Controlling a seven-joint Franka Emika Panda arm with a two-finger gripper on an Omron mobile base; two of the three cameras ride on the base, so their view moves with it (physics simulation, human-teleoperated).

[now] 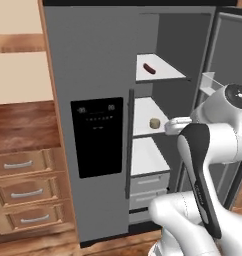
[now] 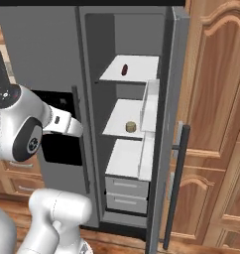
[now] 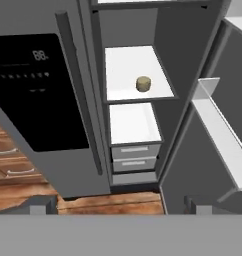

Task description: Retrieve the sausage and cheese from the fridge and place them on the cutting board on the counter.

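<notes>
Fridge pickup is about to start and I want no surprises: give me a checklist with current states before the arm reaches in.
1. Fridge right door swung open: ok.
2. Cheese lying free on the middle shelf: ok.
3. Sausage lying free on the upper shelf: ok.
4. Gripper open and empty: ok.
5. Hand aimed at the cheese, path unobstructed: ok.
6. Cutting board ready on the counter: cannot tell.
</notes>
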